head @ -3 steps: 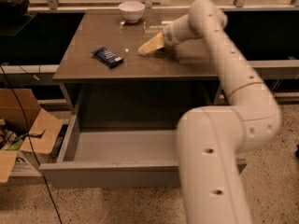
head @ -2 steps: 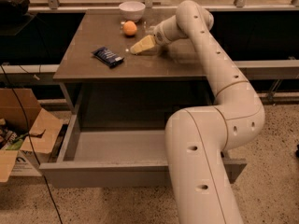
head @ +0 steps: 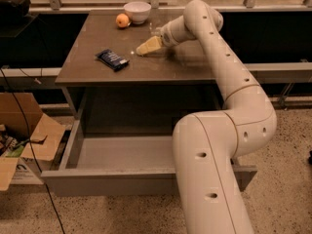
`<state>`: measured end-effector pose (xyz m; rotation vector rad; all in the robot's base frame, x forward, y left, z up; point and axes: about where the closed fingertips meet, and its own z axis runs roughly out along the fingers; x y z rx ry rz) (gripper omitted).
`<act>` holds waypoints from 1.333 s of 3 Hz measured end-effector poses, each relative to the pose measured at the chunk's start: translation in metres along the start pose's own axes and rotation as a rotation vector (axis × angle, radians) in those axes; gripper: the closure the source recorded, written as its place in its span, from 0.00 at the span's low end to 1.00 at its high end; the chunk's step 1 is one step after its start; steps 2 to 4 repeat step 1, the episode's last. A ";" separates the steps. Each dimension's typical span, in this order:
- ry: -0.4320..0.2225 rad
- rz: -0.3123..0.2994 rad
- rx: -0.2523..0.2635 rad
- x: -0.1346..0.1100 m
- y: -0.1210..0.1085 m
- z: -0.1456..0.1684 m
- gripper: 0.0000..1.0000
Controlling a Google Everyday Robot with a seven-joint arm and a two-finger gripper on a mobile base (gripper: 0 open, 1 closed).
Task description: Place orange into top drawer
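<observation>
The orange (head: 122,20) sits on the brown cabinet top (head: 180,65) at the back left, just left of the white bowl (head: 137,11). My gripper (head: 146,48) hangs low over the middle of the top, pointing left. It is to the right of the orange and nearer the front, apart from it, and holds nothing I can see. The top drawer (head: 122,152) is pulled wide open below the top, with a grey inside and nothing in it. My arm's big cream segments cover its right part.
A dark blue snack packet (head: 112,59) lies on the top, left of the gripper. An open cardboard box (head: 24,130) and a black cable (head: 22,126) are on the floor at left. A dark ledge and railing run behind the cabinet.
The gripper moved left over the top, then held still. The orange, hidden one second ago, came into view and has shifted left and back, closer to the bowl.
</observation>
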<state>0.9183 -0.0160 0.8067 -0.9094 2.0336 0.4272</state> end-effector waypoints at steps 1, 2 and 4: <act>0.000 0.000 0.000 0.000 0.000 0.000 0.00; 0.000 0.000 0.000 0.000 0.000 0.000 0.00; 0.000 0.000 0.000 0.000 0.000 0.000 0.00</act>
